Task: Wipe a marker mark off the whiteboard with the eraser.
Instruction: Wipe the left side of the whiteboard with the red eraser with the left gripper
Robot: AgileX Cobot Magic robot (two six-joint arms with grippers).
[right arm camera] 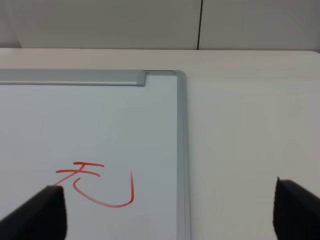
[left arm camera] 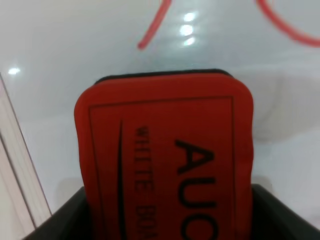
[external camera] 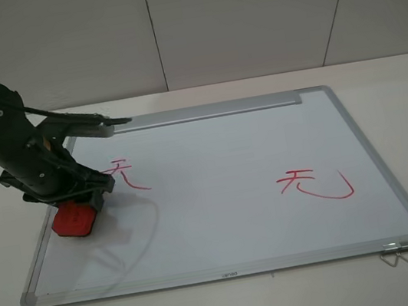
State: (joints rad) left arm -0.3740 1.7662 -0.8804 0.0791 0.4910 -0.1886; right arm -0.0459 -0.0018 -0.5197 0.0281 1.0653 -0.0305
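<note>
The red eraser [external camera: 73, 220] with black lettering is held in my left gripper [external camera: 81, 202], which is shut on it at the left edge of the whiteboard [external camera: 214, 167]. The small red marker mark [external camera: 125, 175] lies just right of the gripper, its thin tail sweeping outward. In the left wrist view the eraser [left arm camera: 165, 155] fills the frame between dark fingers [left arm camera: 52, 224], with the mark's tail [left arm camera: 154, 26] beyond it. I cannot tell whether the felt touches the board. My right gripper [right arm camera: 170, 217] is open, off the board's right edge, and does not show in the exterior high view.
A larger red character with a hooked stroke [external camera: 315, 184] sits on the board's right half and shows in the right wrist view [right arm camera: 95, 185]. The silver tray strip [external camera: 205, 112] runs along the far edge. A metal clip [external camera: 397, 254] hangs at the near right corner.
</note>
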